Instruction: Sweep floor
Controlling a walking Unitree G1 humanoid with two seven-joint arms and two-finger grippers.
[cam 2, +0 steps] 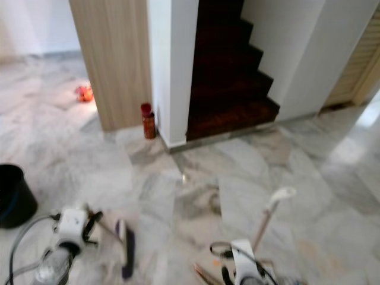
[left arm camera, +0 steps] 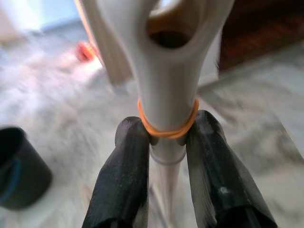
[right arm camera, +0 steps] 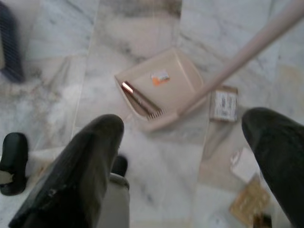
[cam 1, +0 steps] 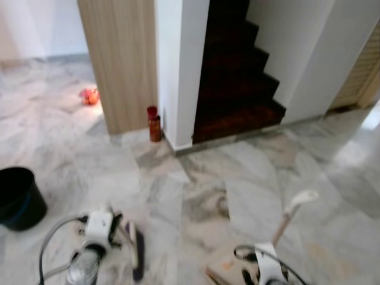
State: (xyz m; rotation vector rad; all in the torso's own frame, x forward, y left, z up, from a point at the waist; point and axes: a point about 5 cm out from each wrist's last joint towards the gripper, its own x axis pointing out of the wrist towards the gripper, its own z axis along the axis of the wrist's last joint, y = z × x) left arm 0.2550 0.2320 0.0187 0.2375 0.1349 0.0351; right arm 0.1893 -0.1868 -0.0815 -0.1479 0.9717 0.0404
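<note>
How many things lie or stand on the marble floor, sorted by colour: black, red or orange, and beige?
Black: 1, the bucket
Red or orange: 2, the red bottle and the orange object
Beige: 1, the dustpan
Total: more than 4, with the small boxes by the dustpan

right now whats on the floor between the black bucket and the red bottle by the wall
Nothing: in the left eye view the marble floor between the black bucket and the red bottle is bare.
</note>
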